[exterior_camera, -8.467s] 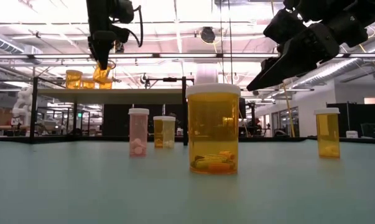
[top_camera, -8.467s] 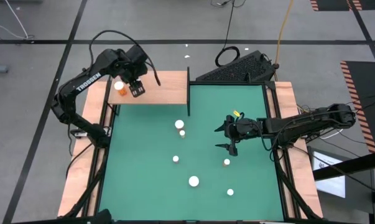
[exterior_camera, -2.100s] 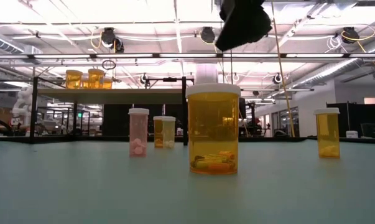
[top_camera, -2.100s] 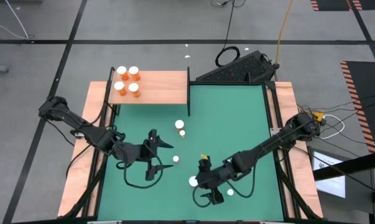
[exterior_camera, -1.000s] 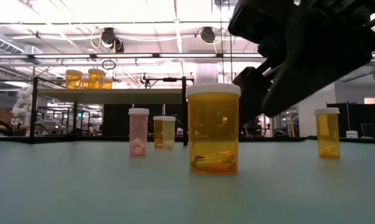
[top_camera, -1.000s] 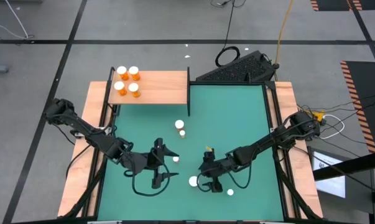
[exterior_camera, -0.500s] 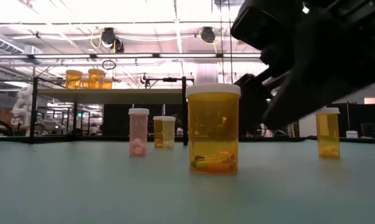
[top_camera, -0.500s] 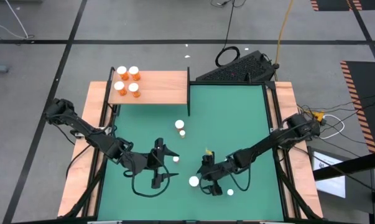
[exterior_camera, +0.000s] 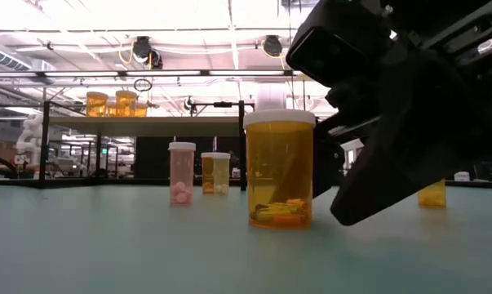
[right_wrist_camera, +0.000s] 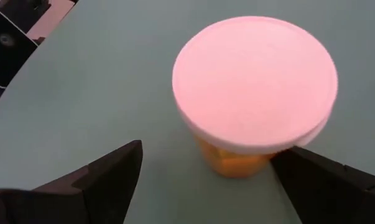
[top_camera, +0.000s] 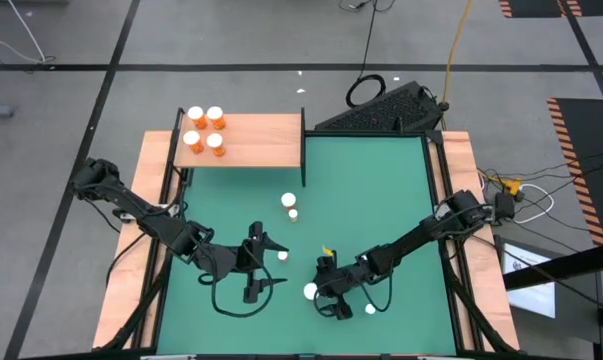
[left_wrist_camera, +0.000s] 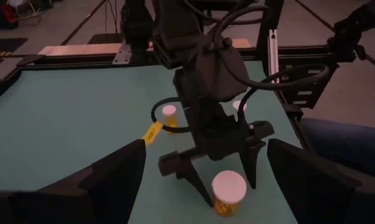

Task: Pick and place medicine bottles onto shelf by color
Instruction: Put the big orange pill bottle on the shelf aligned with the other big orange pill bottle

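Four orange bottles (top_camera: 203, 129) stood on shelf (top_camera: 261, 143); my right tool (top_camera: 324, 299) gaped around big bottle (top_camera: 311, 292); left tool (top_camera: 268, 264) open, idle.

No text, label, brand, number or sign could be read anywhere in these views. The bottles showed plain white caps and unlabelled bodies, and nothing legible stood on the arms, the mat or the shelf.
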Robot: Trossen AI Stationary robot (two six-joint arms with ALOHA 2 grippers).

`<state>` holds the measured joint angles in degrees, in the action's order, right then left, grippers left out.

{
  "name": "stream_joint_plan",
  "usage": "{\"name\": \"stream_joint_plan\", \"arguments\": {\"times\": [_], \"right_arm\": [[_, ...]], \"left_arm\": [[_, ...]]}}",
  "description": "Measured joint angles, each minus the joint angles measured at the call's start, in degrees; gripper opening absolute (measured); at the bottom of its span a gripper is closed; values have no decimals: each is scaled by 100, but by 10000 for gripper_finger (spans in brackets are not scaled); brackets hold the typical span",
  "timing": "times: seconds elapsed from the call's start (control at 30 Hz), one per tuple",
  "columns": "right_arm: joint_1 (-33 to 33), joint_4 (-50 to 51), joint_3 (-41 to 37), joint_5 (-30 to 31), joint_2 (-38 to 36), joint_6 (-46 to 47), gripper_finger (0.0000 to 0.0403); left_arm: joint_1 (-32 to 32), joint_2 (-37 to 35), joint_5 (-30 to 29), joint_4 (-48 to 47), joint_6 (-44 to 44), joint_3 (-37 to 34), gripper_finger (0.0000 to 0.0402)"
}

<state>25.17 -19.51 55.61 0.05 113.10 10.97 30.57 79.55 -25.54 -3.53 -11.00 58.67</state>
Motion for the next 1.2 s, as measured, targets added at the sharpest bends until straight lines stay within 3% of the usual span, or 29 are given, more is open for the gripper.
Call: {"name": "stream_joint_plan", "arguments": {"times": [0.27, 0.93, 1.2], "right_arm": [[13, 11, -7, 279, 20, -397, 309], [-9, -254, -15, 317, 74, -581, 200], [-9, -278, -17, 315, 74, -591, 181]], "left_arm": [[0, -2, 2, 9, 2, 0, 340], [0, -2, 9, 70, -4, 0, 340], [0, -2, 11, 74, -9, 0, 340]]}}
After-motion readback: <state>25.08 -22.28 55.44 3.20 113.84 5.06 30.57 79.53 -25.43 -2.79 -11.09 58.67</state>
